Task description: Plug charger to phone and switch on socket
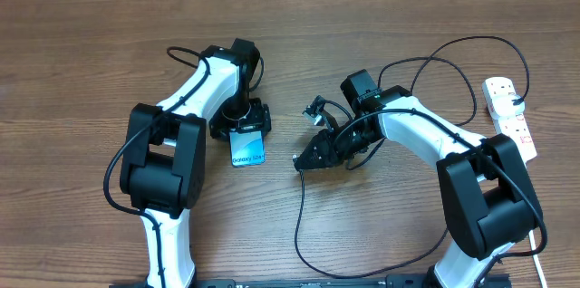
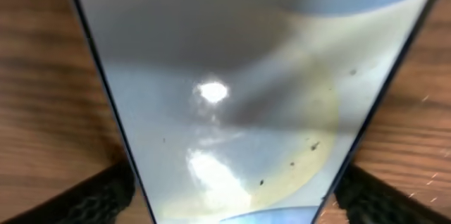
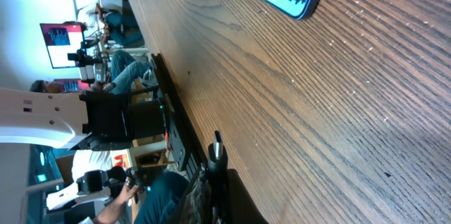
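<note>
Pinching the charger (image 1: 299, 225) by its plug tip, the right claw (image 1: 301, 161) is clamped shut near the phone (image 1: 247, 148), which is not yet plugged in. Beyond it, the left claw (image 1: 243, 132) straddles the phone on the table (image 1: 91, 34); I cannot tell whether it grips. The socket (image 1: 510, 116) lies well apart, its switch likely untouched.

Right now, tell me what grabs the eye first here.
A Galaxy S24+ phone lies mid-table, straddled by the left tool. Beside it, the right tool pinches the plug end of the black charger. A white power strip sits at the table's right edge.
</note>
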